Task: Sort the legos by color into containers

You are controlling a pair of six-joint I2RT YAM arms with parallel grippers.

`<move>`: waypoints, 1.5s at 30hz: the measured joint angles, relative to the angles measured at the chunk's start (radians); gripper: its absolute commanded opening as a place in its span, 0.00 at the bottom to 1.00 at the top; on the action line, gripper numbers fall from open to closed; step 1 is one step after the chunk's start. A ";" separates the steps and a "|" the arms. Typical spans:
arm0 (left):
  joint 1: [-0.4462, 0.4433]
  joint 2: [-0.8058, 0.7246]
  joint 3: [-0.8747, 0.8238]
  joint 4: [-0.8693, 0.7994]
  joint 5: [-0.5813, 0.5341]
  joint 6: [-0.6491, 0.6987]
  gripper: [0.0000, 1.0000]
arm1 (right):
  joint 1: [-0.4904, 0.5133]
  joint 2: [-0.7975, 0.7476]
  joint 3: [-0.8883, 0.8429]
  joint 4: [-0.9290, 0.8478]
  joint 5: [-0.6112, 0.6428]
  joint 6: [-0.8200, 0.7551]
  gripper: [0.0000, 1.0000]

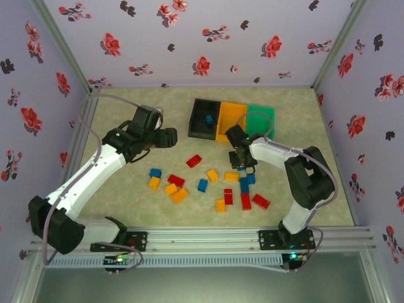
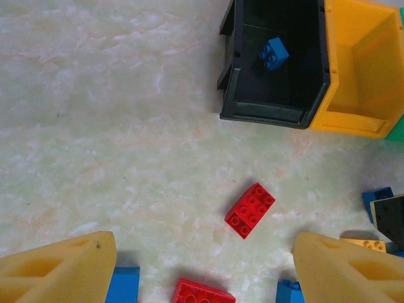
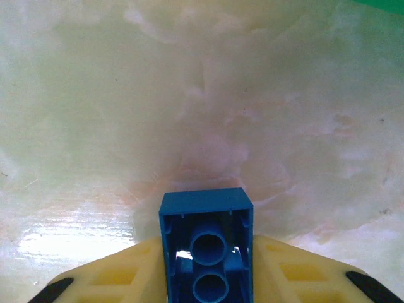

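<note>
Smooth, glossy plastic on red brick (image 2: 250, 210) & blue brick (image 3: 206, 252). Semi-gloss plastic on black bin (image 2: 265, 115), orange bin (image 2: 369, 76). Matt yellow plastic, sl. grainy, on fingers (image 2: 57, 271) of left gripper (image 2: 203, 240). Polished marble-look tabletop (image 3: 95, 126) w/ soft glare. Bare metal rail (image 1: 208, 237), ribbed. Glossy white plastic arm shell (image 1: 95, 173).

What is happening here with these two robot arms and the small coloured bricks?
The two arms are sorting bricks into bins by colour. The right gripper is shut on a blue brick, in front of the orange bin. The left gripper is open above the table, with a red brick below it. The black bin holds a second blue brick. More than a dozen loose bricks lie on the table.
</note>
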 measured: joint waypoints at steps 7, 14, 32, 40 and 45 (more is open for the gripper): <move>0.000 -0.021 0.000 -0.004 -0.006 -0.002 0.75 | 0.000 -0.001 0.008 -0.008 -0.003 -0.006 0.28; 0.000 -0.025 0.000 -0.011 -0.024 -0.008 0.75 | 0.000 -0.064 0.061 -0.050 -0.003 -0.007 0.27; 0.000 -0.047 0.000 -0.027 -0.032 -0.016 0.75 | 0.007 -0.164 0.341 -0.116 -0.003 -0.018 0.25; 0.000 -0.060 0.000 -0.071 -0.032 -0.042 0.74 | 0.010 -0.039 0.501 -0.074 -0.018 -0.026 0.24; 0.000 -0.094 -0.021 -0.117 -0.032 -0.060 0.75 | 0.010 0.106 0.608 -0.025 -0.033 -0.026 0.24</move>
